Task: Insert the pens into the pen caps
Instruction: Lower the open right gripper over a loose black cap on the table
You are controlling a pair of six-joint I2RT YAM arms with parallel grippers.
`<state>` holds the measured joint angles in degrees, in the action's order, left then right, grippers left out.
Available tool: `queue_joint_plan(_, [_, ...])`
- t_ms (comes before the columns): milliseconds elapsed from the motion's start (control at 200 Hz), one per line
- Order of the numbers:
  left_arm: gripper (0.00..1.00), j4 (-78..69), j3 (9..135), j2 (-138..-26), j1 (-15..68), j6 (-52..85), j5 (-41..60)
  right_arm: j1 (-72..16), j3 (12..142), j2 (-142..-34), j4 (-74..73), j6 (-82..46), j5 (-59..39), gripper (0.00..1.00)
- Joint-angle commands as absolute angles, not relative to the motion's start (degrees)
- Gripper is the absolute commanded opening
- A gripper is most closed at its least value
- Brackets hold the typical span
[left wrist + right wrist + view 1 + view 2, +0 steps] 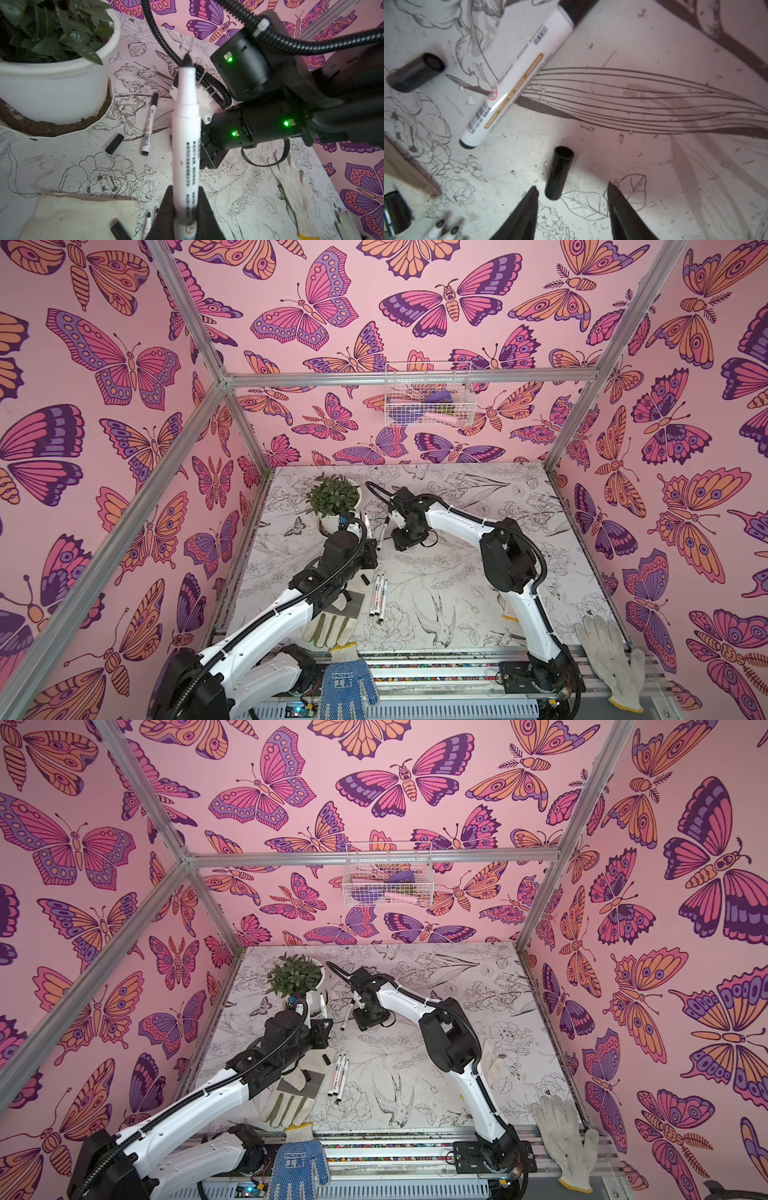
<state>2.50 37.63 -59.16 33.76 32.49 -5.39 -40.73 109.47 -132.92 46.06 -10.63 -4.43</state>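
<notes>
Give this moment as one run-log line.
left pincer: shut on uncapped pen | right pincer: open by loose cap

- Pink walls (291,302) printed with large purple, magenta and orange butterflies close in the cell at 9, 12 and 3 o'clock in both top views.
- Silvery aluminium bars (407,377) frame the cell: one runs level across the back wall, and others slant towards its corners.
- A white wire basket (428,396) hangs at that level bar, at 12 o'clock.
- The counter (457,572) is white, covered in black line drawings of flowers, leaves and birds.
- The light is soft, even and faintly pink.
</notes>
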Motion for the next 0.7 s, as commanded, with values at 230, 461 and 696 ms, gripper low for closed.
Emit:
queue_joint_plan(230, [0.00,5.28,37.94,-57.57,33.48,32.30,-5.19,-41.06,108.89,-132.24,47.88,-10.33,7.36,0.54])
queue_joint_plan(461, [0.00,5.26,38.64,-58.18,33.46,31.84,-5.10,-36.20,105.89,-128.48,46.49,-16.51,4.67,0.54])
queue_joint_plan(696, [0.00,5.27,38.57,-58.36,33.48,31.96,-4.83,-33.49,98.41,-123.19,36.59,-20.88,-14.01,0.52])
